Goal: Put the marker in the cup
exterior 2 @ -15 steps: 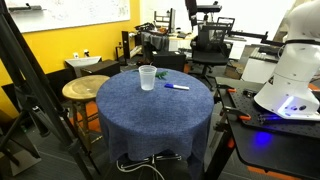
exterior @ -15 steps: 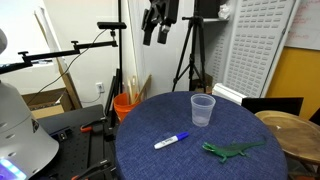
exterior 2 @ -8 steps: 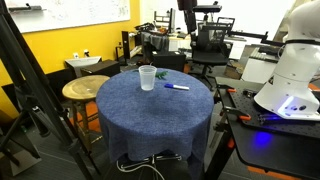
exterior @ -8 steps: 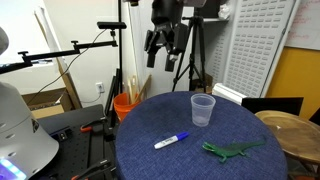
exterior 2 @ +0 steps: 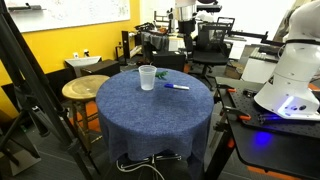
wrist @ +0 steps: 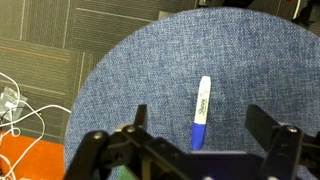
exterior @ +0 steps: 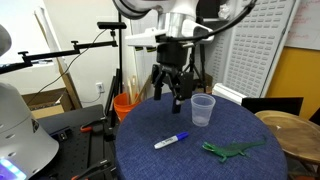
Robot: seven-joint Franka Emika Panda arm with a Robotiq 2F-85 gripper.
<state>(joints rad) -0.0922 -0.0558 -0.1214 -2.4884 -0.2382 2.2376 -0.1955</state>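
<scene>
While the marker (exterior: 171, 140) lies untouched, approach is in hand

It rests flat on the blue tablecloth (exterior: 140, 160), near the upright cup (exterior: 203, 110). Above hangs the gripper (exterior: 167, 97), jaws apart and empty. Next move, likely: descend straddling the barrel, then close

I work in a robotics lab, identified by the white robot base (exterior 2: 290, 70) with a blue indicator light, the black boom stand (exterior: 70, 50), the whiteboard (exterior 2: 70, 8), office chairs (exterior 2: 212, 45), loose floor cables (wrist: 15, 105) and a cloth-covered round table (exterior 2: 150, 105).
</scene>
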